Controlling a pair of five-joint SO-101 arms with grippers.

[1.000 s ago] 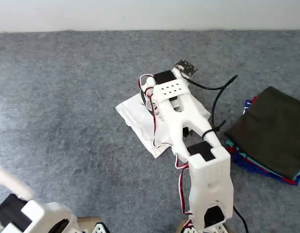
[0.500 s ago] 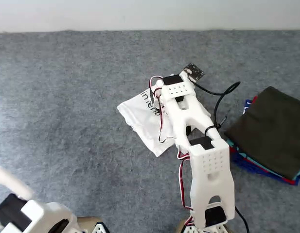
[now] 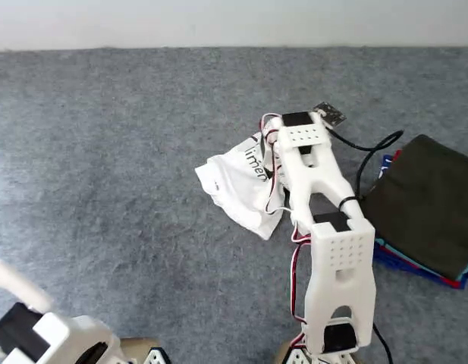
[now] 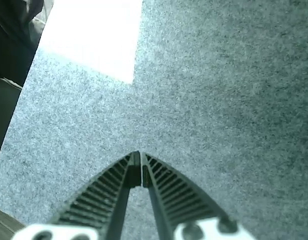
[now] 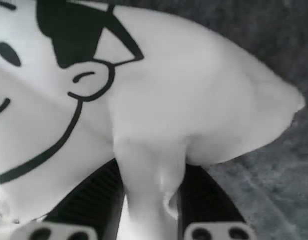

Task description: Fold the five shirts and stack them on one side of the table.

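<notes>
Dead centre on the grey felt-covered table (image 3: pixel 105 152), the crumpled white fabric shirt with the black cartoon print (image 3: pixel 237 186) lies bunched up. A fold of it is pinched in my right pincer (image 5: pixel 153 169), jaws clamped on cloth, white fabric bulging out between them. From above, the shirt trails off my grip toward 9 o'clock. Most of its bulk rests on the felt, and its longer side runs roughly 11 to 5.

Now the relation that matters: the stack of folded shirts (image 3: pixel 423 201), a dark olive one on top with blue and red edges beneath, lies at 3 o'clock from my grip. It is near the white shirt but apart from it, with my own forearm between them. Shirt on one side, stack on the other, so I'd judge the pull has to go toward 3 o'clock.

My right arm is plainly the nearer one. My left pincer (image 4: pixel 140 167) is pressed closed on nothing over bare felt, its base down at 7 o'clock, well apart from the shirt. Watch that loose tail, it could unroll on the felt.
</notes>
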